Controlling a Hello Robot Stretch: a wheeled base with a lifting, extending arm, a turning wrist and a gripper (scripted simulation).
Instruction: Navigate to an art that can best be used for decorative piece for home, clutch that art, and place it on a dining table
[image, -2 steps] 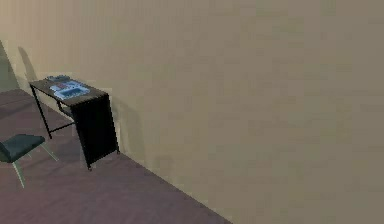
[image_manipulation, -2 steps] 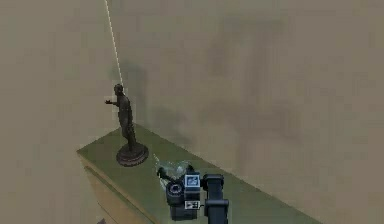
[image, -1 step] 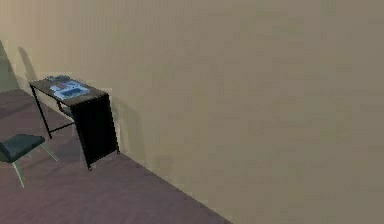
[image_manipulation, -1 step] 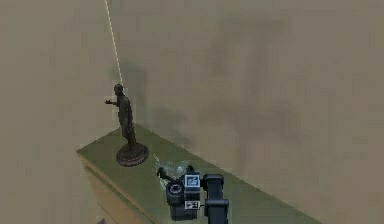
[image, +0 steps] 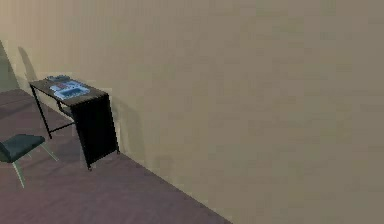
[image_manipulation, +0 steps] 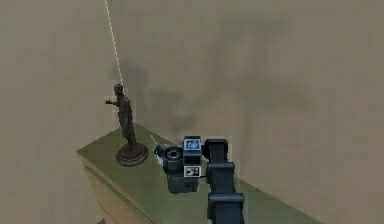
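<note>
Arm (image_manipulation: 225, 195) along cabinet (image_manipulation: 100, 158) top, end effector (image_manipulation: 163, 153) near statue (image_manipulation: 126, 120) by corner

1. The statue (image_manipulation: 126, 122) is dark bronze brown all over, figure and round base alike, with no pattern.
2. Under the statue, the cabinet top (image_manipulation: 105, 150) is dull olive green. The front (image_manipulation: 115, 198) below it is pale tan.
3. Right of the statue, my gripper (image_manipulation: 163, 153) is dark grey to black, and my marker squares (image_manipulation: 192, 144) are light blue (upper) and white (lower) with dark marks.
4. My arm (image_manipulation: 228, 200), farther right of the statue, is plain black.
5. Behind the statue, the wall (image_manipulation: 280, 60) is flat sandy beige, crossed by a thin pale line (image_manipulation: 114, 45).
6. In the forward view, the desk (image: 97, 125) is near black and bears a blue-and-white patch (image: 68, 89). The chair seat (image: 18, 148) is dark grey-green, and the floor (image: 100, 195) is purplish brown.
</note>
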